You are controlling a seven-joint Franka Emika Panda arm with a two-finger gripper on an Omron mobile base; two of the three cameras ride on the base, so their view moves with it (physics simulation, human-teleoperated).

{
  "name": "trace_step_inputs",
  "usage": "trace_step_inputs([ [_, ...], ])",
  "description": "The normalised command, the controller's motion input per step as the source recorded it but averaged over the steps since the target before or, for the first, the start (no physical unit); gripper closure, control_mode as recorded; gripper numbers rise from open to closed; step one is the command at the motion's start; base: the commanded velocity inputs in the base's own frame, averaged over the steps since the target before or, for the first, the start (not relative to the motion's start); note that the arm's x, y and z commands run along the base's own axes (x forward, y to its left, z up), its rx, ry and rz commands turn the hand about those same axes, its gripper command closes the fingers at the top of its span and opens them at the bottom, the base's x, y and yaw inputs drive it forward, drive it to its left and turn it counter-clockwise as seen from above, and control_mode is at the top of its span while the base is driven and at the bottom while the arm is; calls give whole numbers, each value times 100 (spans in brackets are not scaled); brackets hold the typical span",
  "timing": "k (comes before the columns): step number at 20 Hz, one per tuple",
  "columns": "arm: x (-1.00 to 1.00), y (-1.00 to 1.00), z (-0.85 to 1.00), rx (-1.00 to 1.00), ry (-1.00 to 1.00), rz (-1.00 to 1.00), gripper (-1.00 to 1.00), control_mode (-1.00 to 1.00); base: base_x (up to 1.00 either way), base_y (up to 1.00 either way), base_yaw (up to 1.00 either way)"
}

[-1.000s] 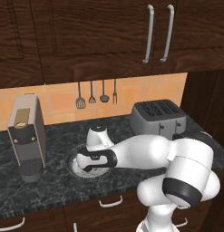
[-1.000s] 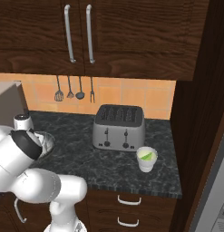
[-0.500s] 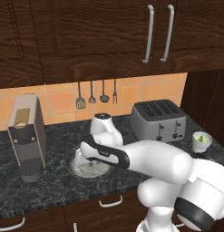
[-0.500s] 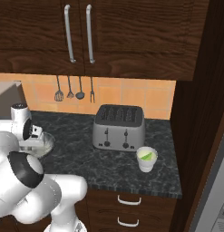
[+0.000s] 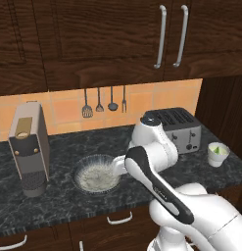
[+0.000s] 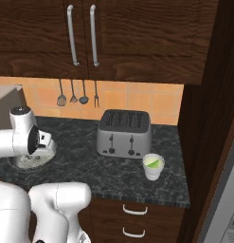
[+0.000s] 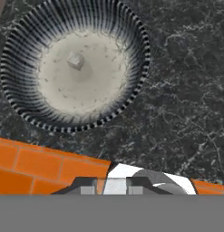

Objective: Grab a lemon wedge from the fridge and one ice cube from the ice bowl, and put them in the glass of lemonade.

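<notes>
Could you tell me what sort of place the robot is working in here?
A home kitchen, it seems: dark wood cabinets hang over a black stone counter, a toaster stands by the tiled wall, and cooking utensils hang from hooks.

The counter (image 5: 59, 206) is dark stone with pale flecks. Under it are brown drawers (image 6: 137, 220) with little silver handles. Dark wood cupboards (image 5: 108, 39) hang above, with two long silver handles (image 5: 171, 37). The wall behind has warm orange tiles (image 6: 137, 102), lit up softly.
</notes>
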Motion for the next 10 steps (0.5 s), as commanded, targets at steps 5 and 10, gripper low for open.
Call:
trace_step_inputs([
  [5, -23, -100, 77, -1, -7, -9, 100, -100, 0, 0, 0],
  [10, -6, -100, 100, -1, -10, -10, 100, -100, 0, 0, 0],
])
